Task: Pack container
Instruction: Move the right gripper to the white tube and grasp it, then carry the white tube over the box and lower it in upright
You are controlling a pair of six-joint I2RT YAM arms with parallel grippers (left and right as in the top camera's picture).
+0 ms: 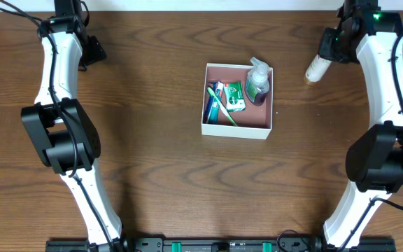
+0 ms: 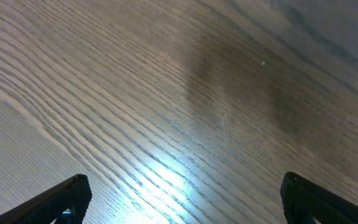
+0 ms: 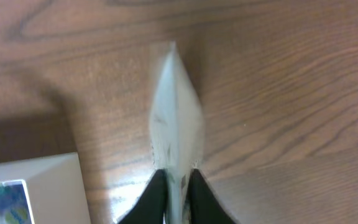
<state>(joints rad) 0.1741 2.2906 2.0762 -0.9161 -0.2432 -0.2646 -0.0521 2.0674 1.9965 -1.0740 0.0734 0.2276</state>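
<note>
The container (image 1: 238, 130), a small square white-walled box with a pink-brown inside, sits mid-table. It holds a clear pump bottle (image 1: 257, 82), a green packet (image 1: 234, 96) and a green toothbrush (image 1: 219, 106). My right gripper (image 1: 325, 53) is at the far right, shut on a white tube (image 1: 317, 68). In the right wrist view the tube (image 3: 175, 112) is pinched between the fingers (image 3: 174, 186), above the wood, with the container's corner (image 3: 33, 186) at lower left. My left gripper (image 2: 182, 199) is open and empty over bare wood at the far left (image 1: 93, 50).
The brown wood table (image 1: 152, 175) runs to a pale back edge behind both arms. Both arm bases stand at the front edge, left and right.
</note>
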